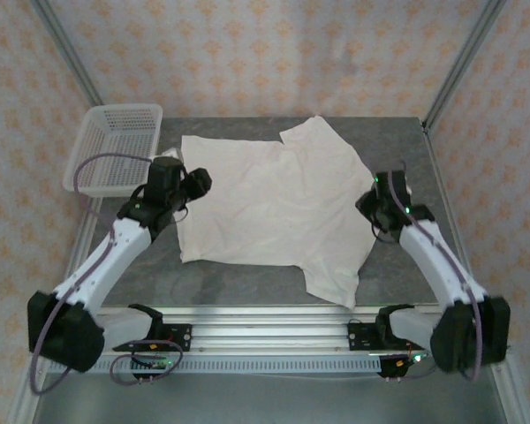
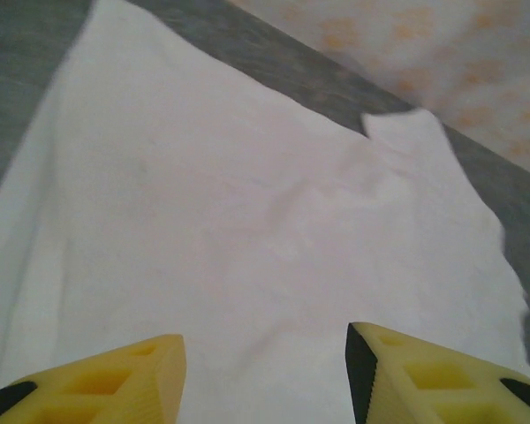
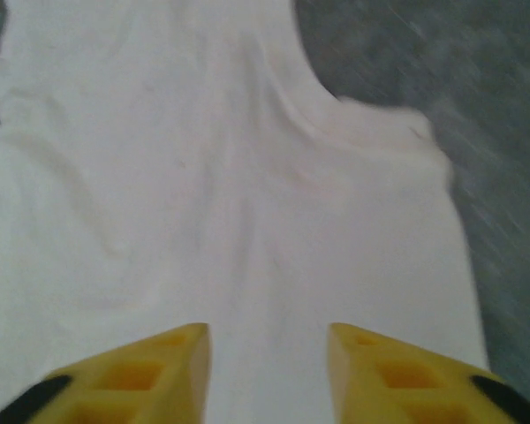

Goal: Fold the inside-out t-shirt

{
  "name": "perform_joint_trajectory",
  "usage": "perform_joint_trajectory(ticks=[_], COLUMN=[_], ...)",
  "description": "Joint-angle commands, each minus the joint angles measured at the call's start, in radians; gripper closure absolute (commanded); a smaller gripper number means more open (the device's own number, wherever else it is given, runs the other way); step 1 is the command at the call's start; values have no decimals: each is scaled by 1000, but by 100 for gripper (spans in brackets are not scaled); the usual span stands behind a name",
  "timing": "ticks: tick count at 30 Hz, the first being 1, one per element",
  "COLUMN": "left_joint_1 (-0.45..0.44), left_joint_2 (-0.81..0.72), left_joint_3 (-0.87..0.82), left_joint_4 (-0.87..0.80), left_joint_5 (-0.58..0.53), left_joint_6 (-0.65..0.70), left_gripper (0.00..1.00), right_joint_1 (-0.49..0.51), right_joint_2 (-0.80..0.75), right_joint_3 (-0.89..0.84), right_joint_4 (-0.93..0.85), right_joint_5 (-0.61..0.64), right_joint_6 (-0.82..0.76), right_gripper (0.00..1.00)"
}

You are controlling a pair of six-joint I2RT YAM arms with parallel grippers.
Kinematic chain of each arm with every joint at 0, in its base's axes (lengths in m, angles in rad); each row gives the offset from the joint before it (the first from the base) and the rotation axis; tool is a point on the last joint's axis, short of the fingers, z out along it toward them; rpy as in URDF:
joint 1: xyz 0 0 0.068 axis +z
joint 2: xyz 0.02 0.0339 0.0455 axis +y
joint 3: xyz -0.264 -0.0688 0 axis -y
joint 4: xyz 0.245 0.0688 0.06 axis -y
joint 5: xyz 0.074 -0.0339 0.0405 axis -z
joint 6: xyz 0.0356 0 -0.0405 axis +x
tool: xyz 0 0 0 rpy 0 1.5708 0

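Note:
The inside-out t-shirt (image 1: pixel 274 208) lies spread flat on the grey table (image 1: pixel 247 284), off-white, with one sleeve at the back right and one at the front right. My left gripper (image 1: pixel 199 184) hovers at the shirt's left edge. In the left wrist view its yellow fingers (image 2: pixel 115 380) stand apart over the cloth (image 2: pixel 247 203), and the left gripper (image 2: pixel 265 344) has nothing between them. My right gripper (image 1: pixel 368 206) is at the shirt's right edge. The right wrist view has the right gripper (image 3: pixel 268 340) open above the fabric (image 3: pixel 203 194), holding nothing.
A white mesh basket (image 1: pixel 115 146) stands at the back left corner, just behind the left arm. An aluminium rail (image 1: pixel 265 325) runs along the near edge. Slanted frame posts (image 1: pixel 66 53) rise at both back corners. Bare grey table shows in front of the shirt.

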Motion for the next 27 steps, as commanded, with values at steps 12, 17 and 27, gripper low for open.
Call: perform_joint_trajectory(ticks=[12, 17, 27], left_joint_1=[-109, -116, -144], left_joint_2=[-92, -62, -9], left_joint_3=[-137, -156, -156], left_joint_4=[-163, -141, -131], left_joint_5=[3, 4, 8], left_joint_6=[60, 45, 45], left_gripper=[34, 34, 34], right_joint_1=[171, 335, 474], right_joint_2=[80, 191, 577], right_joint_3=[-115, 14, 374], right_joint_4=[-156, -112, -125], right_joint_5=[-47, 24, 105], right_joint_6=[86, 184, 163], right_gripper=[85, 100, 63])
